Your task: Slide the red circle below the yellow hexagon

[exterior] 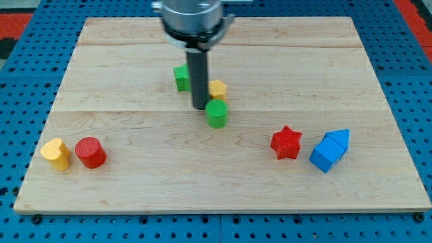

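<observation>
The red circle (90,152) is a red cylinder at the view's lower left, right beside a yellow heart-shaped block (55,153) on its left. The yellow hexagon (217,89) lies near the board's middle, partly hidden behind my rod. My tip (200,107) rests on the board just left of the yellow hexagon and up-left of a green cylinder (217,113). The tip is far to the right of and above the red circle.
A green block (181,77) sits just left of the rod, partly hidden. A red star (286,142) and two touching blue blocks (330,150) lie at the view's right. The wooden board (135,54) rests on a blue pegboard.
</observation>
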### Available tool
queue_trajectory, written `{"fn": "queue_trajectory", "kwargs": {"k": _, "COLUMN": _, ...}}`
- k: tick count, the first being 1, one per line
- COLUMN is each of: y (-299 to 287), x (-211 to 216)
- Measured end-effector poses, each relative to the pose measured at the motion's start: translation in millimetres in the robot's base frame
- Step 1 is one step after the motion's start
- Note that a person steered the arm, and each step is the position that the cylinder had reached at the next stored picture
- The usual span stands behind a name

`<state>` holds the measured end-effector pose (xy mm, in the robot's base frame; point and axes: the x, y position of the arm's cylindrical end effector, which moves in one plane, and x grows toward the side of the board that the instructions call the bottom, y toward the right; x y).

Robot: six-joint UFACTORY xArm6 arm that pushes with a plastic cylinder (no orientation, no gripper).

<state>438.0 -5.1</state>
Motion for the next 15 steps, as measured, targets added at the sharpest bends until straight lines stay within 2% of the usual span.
{"fn": "queue_trajectory", "kwargs": {"k": 2, "y": 22.5, "x": 57.1}}
{"fn": "queue_trajectory", "kwargs": {"k": 3, "y": 72.8, "x": 65.3}}
{"fn": "queue_trajectory", "kwargs": {"k": 4, "y": 23.3, "x": 66.3}}
{"fn": "queue_trajectory", "kwargs": {"k": 5, "y": -57.5, "x": 113.7}}
{"fn": "queue_trajectory", "kwargs": {"k": 6, "y": -165.1, "x": 172.2}}
{"fn": "queue_trajectory", "kwargs": {"k": 7, "y": -299.4, "x": 167.2}}
{"fn": "queue_trajectory", "kwargs": {"k": 9, "y": -273.0, "x": 119.6}}
{"fn": "queue_trajectory", "kwargs": {"k": 11, "y": -249.7, "x": 106.4}}
{"fn": "queue_trajectory", "kwargs": {"k": 13, "y": -175.4, "x": 95.9}}
{"fn": "queue_trajectory", "kwargs": {"k": 14, "y": -120.7, "x": 77.8}}
{"fn": "queue_trajectory", "kwargs": {"k": 15, "y": -48.7, "x": 77.6}}
